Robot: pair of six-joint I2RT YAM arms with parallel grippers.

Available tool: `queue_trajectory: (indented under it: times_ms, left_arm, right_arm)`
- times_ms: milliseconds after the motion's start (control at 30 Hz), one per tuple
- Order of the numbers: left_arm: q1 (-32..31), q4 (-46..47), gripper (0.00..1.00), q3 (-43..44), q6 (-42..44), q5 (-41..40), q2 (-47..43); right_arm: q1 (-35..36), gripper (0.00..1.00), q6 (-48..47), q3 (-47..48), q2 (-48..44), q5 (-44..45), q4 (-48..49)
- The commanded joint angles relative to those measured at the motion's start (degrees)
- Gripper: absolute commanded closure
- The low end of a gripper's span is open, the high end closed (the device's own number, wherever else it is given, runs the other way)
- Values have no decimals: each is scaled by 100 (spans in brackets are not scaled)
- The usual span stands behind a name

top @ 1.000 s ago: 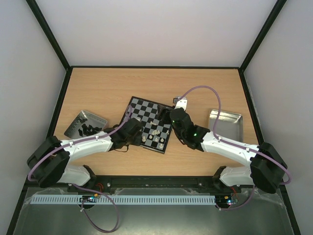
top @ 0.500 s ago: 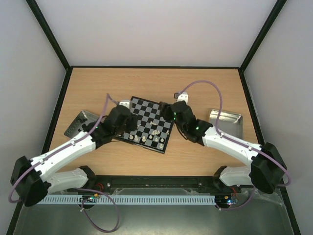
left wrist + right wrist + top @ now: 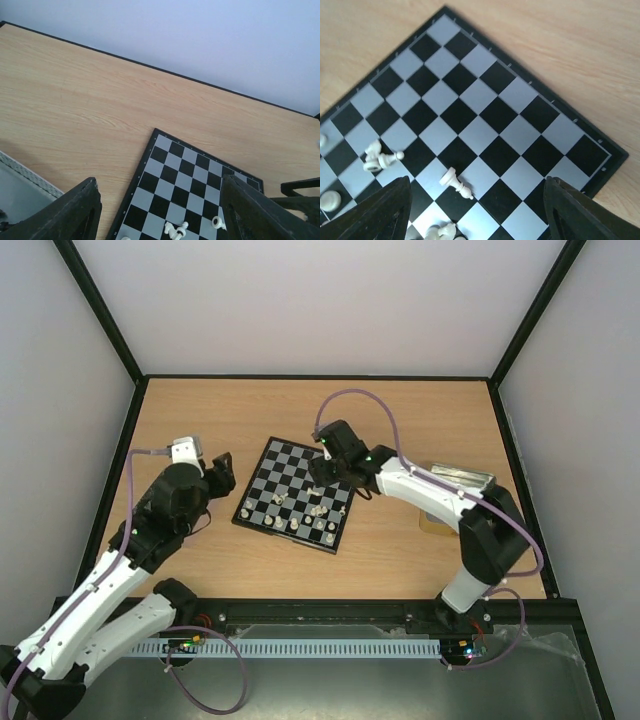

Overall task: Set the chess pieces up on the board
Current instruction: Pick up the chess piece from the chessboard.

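Observation:
The board (image 3: 285, 472) lies tilted in the middle of the table. Several cream-white chess pieces (image 3: 300, 523) stand along its near edge, and a few more lie toppled near its middle (image 3: 318, 508). My left gripper (image 3: 220, 478) hangs open off the board's left side, above bare wood. The left wrist view shows the board (image 3: 187, 170) ahead between the wide-apart fingers (image 3: 75, 212), with two fallen pieces (image 3: 175, 231) at the bottom. My right gripper (image 3: 325, 472) hovers open over the board's far right part. A white piece (image 3: 456, 183) lies on its side below it, between the fingertips (image 3: 582, 215).
A silver tray (image 3: 470, 478) sits at the right, partly under my right arm. A corner of another tray (image 3: 17, 192) shows at the lower left of the left wrist view. A black rim borders the table's far edge (image 3: 320, 377).
My left arm has pulled back from the board to the left and its jaws have opened. My right gripper has moved left and farther over the board, with the elbow swung inward.

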Motion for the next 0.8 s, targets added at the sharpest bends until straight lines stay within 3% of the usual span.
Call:
queue_trajectory:
  times_ms: [0,267,567,767]
  left_arm:
    - [34,71,33,-181,208,-253,-143]
    - [54,122,33,-209,204,59,-60]
    - [66,194,34,-232,262,280,-23]
    - [60,177,36,-230,279,374,53]
  right_arm:
    - [13,29,-805,658,544,-401,-999]
    - [95,37,-1368,1579,1665,-439,-1903]
    - [235,41,-1750,2019,2336,-724,-2236]
    - [262,53,-1799,2223,2664,-469,-2321]
